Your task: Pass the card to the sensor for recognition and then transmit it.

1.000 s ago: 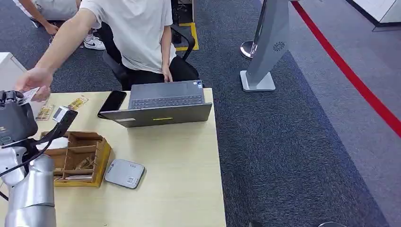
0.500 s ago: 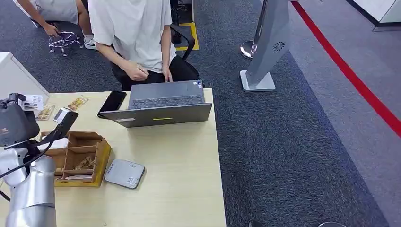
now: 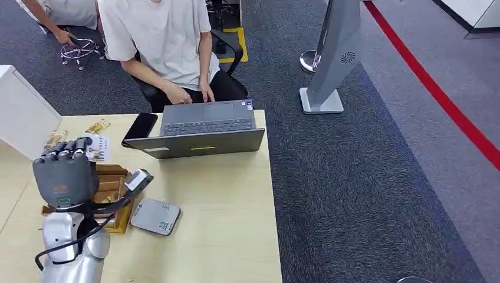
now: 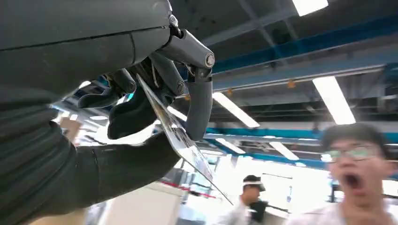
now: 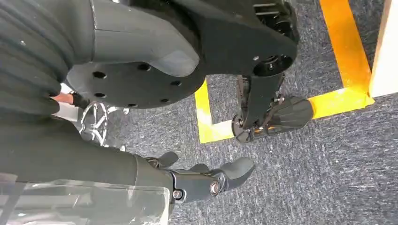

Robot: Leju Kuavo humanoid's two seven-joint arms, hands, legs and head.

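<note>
Now the person (image 3: 162,41) sits behind the laptop (image 3: 203,127), arm drawn back from a second ago. The left hand (image 3: 63,172) has swung inward above the wooden box (image 3: 112,183), pinching the card (image 3: 97,147). The right hand (image 5: 206,180) hangs over carpet, fingers loosely apart, holding nothing.

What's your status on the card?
Left hand raised, pinching card. Right hand hangs empty, fingers loose. Sensor on table, nothing on it.
</note>
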